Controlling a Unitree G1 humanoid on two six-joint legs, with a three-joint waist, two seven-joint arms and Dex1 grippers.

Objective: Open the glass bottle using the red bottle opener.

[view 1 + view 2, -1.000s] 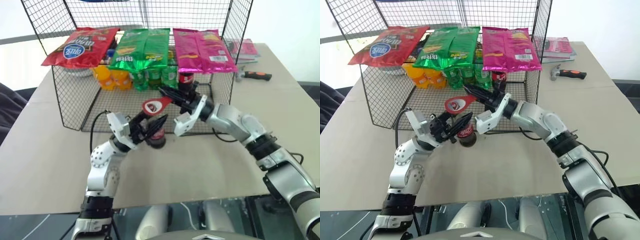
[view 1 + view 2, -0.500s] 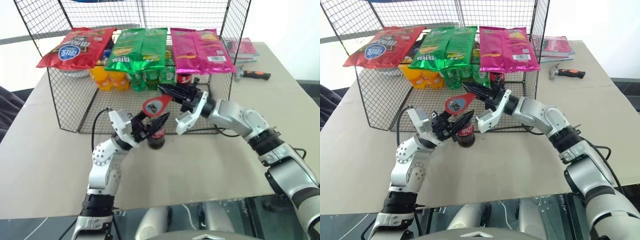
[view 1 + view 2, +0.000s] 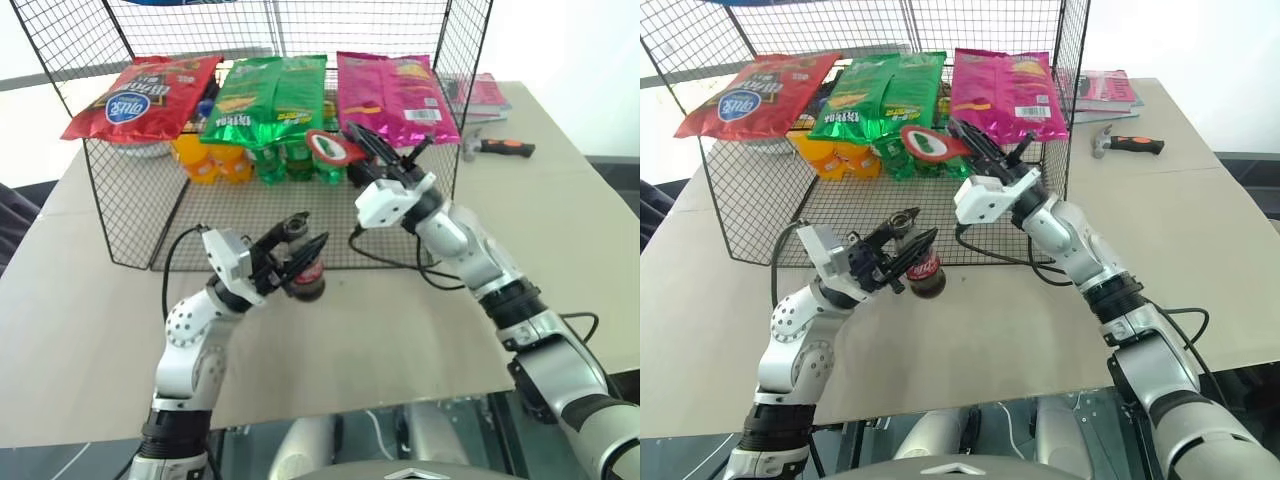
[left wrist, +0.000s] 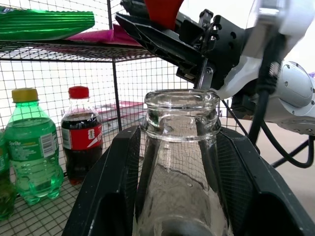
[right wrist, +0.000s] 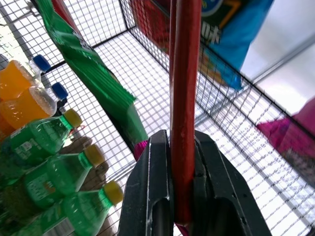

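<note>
- The left gripper point(image 3: 300, 258) clasps the glass bottle point(image 3: 308, 274) by its neck, one black finger on each side; in the left wrist view the bottle's mouth point(image 4: 181, 112) shows bare, with no cap on it.
- The right gripper point(image 3: 372, 148) is clenched on the red opener point(image 3: 334, 146), whose handle stands pinched between the fingers point(image 5: 158, 187) in the right wrist view.
- The opener hangs at about 1 o'clock from the bottle, well apart from it and higher, in front of the wire rack point(image 3: 140, 215).
- The bottle is tilted, held above the beige table point(image 3: 380, 330), just before the rack's front edge.
- On the rack's top shelf lie a red bag point(image 3: 140, 88), a green bag point(image 3: 268, 95) and a pink bag point(image 3: 395, 92); beneath stand orange sodas point(image 3: 200, 160) and green sodas point(image 3: 290, 160).
- At 2 o'clock from the right gripper, beyond the rack, lie a hammer point(image 3: 497, 148) and a book point(image 3: 480, 95).
- A black cable point(image 3: 420, 265) loops on the table by the right arm.
- Bare table spreads at 5 o'clock of the bottle toward the near edge.
- A pale wall point(image 3: 560, 50) stands behind the table.
</note>
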